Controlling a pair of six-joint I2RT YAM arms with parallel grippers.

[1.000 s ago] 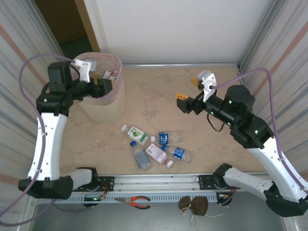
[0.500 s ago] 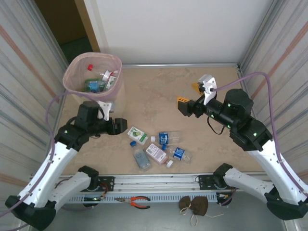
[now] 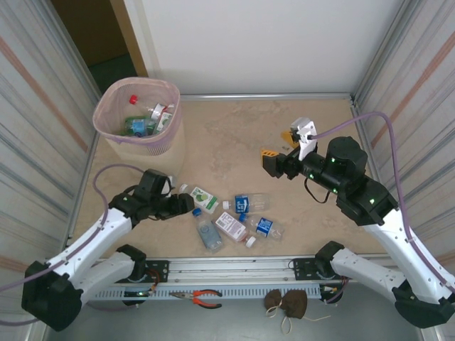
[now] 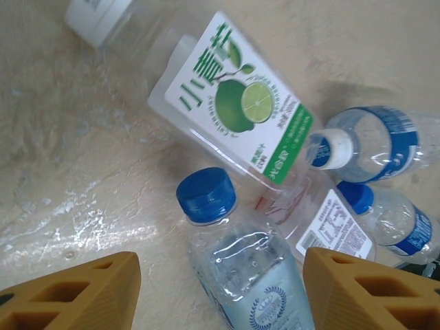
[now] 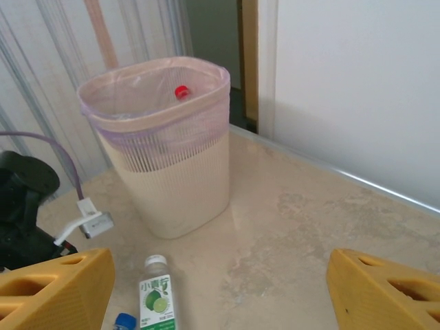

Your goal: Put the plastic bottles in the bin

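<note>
Blue-capped bottle (image 4: 240, 265) lies between left tool's (image 4: 221, 292) spread jaws.

Five bottles (image 3: 202, 197) on the tabletop (image 3: 227, 135), lower centre of the frame. One bin (image 3: 153, 162), upper left, with more bottles inside, count unclear. Two arms (image 3: 92, 241). One pliers (image 3: 202, 298) and two brown bags (image 3: 288, 302), bottom edge.

Ahead of the fingers (image 4: 75, 292) of the left gripper (image 4: 220, 302), the lime bottle (image 4: 234, 110) bears green Chinese characters, seemingly 小青柠. Print on the white-labelled bottle (image 4: 337, 227) is too small to read.
</note>
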